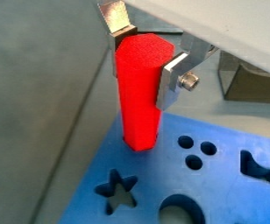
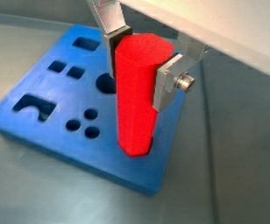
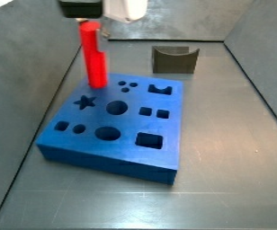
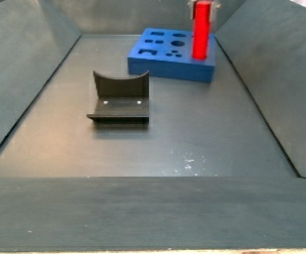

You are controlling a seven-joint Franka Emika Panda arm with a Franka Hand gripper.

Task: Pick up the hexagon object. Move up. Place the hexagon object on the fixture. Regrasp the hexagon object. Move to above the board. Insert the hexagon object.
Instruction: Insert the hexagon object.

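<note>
Now my two-finger gripper (image 1: 145,51) clamps the bright red hexagonal bar (image 1: 138,92) upright, its lower end at the thick blue cut-out board (image 2: 58,114) near one edge, so I'd keep it vertical and match facets to the hole before pressing.

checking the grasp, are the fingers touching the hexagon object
Touching. In both wrist views the gripper's silver fingers press flat against opposite sides of the upright hexagon object, no gap showing.
</note>
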